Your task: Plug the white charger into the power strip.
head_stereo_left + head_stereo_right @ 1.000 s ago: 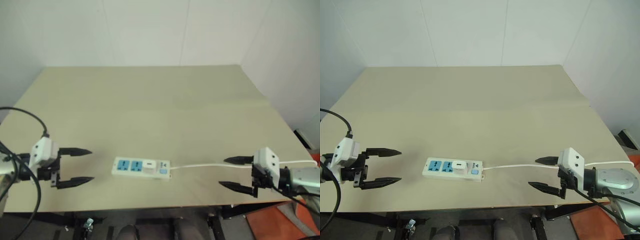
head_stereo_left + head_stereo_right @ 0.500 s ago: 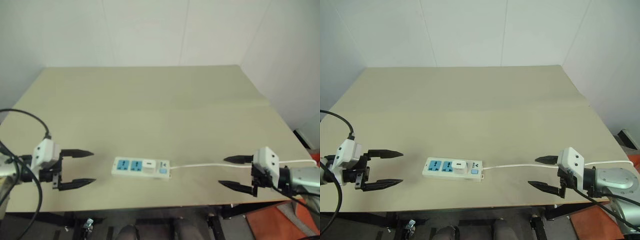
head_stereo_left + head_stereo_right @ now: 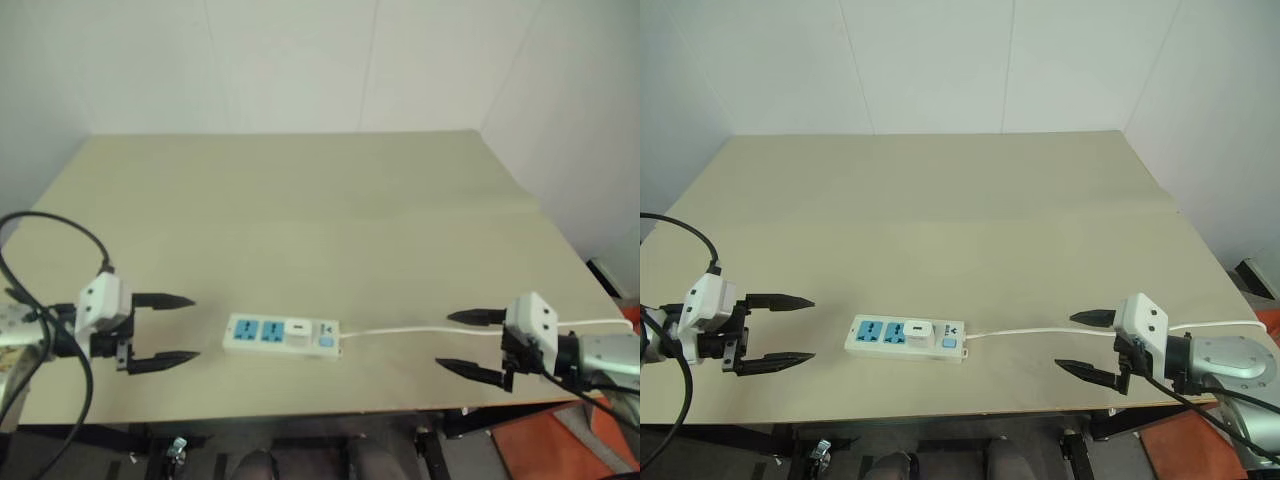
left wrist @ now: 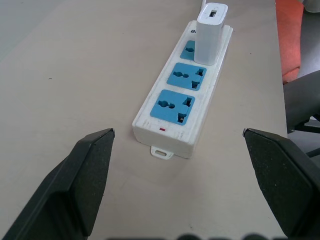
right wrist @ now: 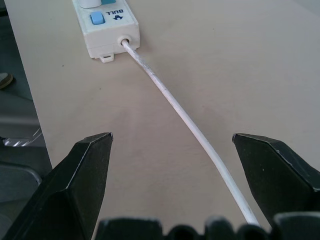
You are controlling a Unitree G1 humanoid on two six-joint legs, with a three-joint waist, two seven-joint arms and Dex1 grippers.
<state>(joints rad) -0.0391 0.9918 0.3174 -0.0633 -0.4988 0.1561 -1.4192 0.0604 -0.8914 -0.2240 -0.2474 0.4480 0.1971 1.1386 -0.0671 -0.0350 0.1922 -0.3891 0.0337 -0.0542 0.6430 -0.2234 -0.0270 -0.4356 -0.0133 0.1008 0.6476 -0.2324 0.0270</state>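
One white charger is already standing upright in the power strip, in the socket next to the small blue switch. The strip lies flat near the front edge of the surface, about midway between its left and right sides. So the plugging step looks done, and the job seems to be at its very end. There are three blue sockets on the strip: two are free and one is taken by the charger. There is one thin white cord, and it runs from the switch end of the strip toward the right edge of the surface. There are two pincers. The left pincer hangs over the surface near its front left corner, a little way from the free end of the strip, with its two black fingers spread wide and nothing in them. The right pincer hangs near the front right corner, its fingers also spread wide, one on each side of the cord but not touching it. I think the next move only calls for keeping both pincers clear, so they do not bump the strip or tug the cord.
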